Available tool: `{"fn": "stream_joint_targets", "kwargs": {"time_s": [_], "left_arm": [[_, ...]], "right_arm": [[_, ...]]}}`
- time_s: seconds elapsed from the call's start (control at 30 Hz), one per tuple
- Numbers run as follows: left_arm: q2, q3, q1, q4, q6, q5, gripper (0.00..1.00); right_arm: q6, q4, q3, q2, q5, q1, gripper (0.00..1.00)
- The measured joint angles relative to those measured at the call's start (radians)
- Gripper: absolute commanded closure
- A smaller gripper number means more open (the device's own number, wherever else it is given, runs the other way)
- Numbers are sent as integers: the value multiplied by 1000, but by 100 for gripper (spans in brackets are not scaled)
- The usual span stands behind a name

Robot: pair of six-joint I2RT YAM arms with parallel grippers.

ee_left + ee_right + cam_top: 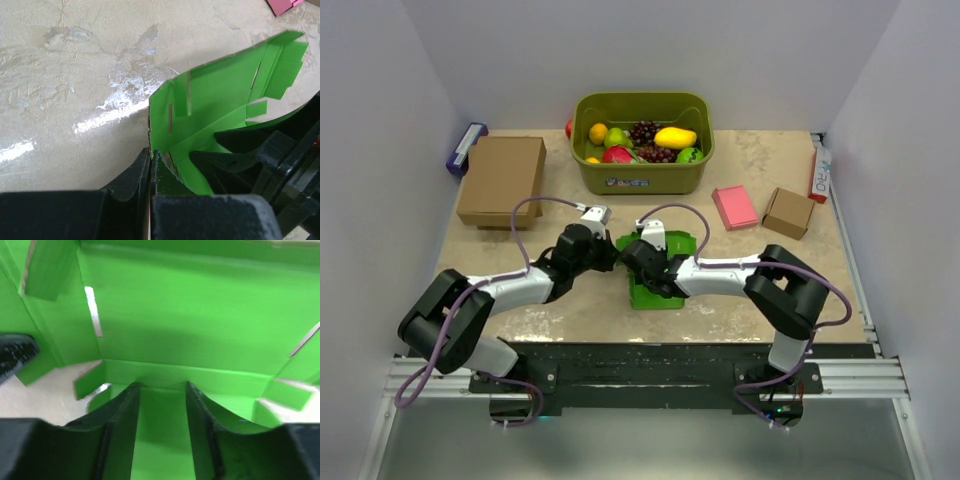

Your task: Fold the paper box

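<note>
The paper box is a bright green creased sheet with flaps, partly raised, lying mid-table between both arms. My left gripper comes in from the left. In the left wrist view it is shut on the box's upright left wall, the card edge pinched between the jaws. My right gripper reaches in from the right. Its jaws stand open over the green floor panel, tips against a fold line, nothing between them. Its dark fingers also show inside the box.
An olive bin of fruit stands at the back centre. A brown cardboard box lies back left, with a blue-and-white object by the left wall. A pink flat box and a small brown box sit back right.
</note>
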Motion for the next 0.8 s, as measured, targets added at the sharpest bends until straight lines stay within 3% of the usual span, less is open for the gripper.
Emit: {"fn": "stream_joint_targets", "kwargs": {"time_s": [0.2,0.23,0.37,0.57,0.8], "left_arm": [[-40,-30,-8,10,49,-18,100],[-53,-39,-13,12,58,-28,100],[-104,-86,-34,31,92,-79,100],[-158,-160,-80,87,134,-175,100],[-172,-201,-141,154,158,-266,100]], "right_arm": [[15,-51,-45,-184,-129,-52,39],[24,-51,-52,-227,-159,-69,31],[83,-30,-58,-369,-257,-117,14],[245,97,-119,-484,-373,-131,12],[459,243,-224,-471,-417,-146,13]]}}
